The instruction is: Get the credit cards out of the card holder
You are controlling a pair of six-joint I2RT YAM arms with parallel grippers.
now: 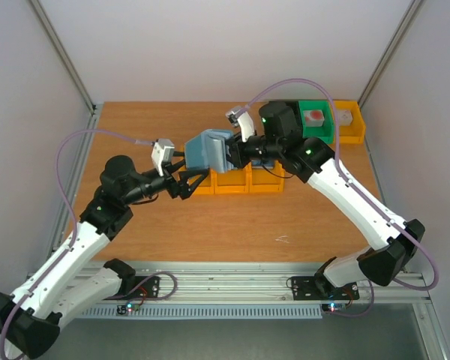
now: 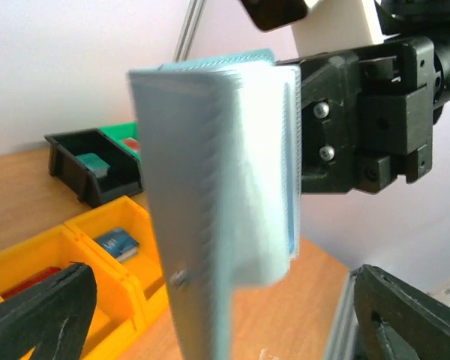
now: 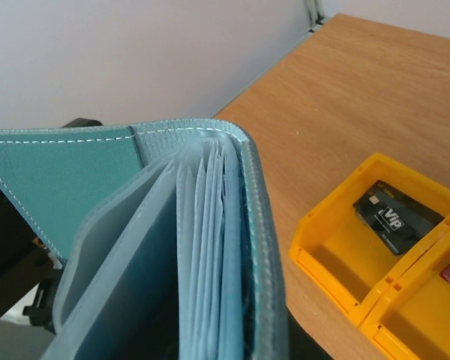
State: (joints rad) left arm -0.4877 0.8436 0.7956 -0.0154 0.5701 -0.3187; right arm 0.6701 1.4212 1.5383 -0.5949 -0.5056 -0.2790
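The card holder (image 1: 208, 152), a blue wallet, hangs in the air above the row of yellow bins. My right gripper (image 1: 238, 154) is shut on its far edge; in the right wrist view the wallet (image 3: 187, 247) fans open and hides the fingers. My left gripper (image 2: 221, 281) is open, its black fingers (image 2: 37, 315) wide apart on either side of the wallet's lower edge (image 2: 210, 210), not touching it. Credit cards lie in the bins: a dark grey one (image 3: 394, 217), a blue one (image 2: 116, 241) and a red one (image 2: 26, 279).
Three yellow bins (image 1: 240, 181) stand in a row mid-table under the wallet. A black bin (image 2: 67, 169) holds a teal block. At the back right are a green bin (image 1: 315, 120) and another yellow bin (image 1: 350, 124). Grey walls enclose the table.
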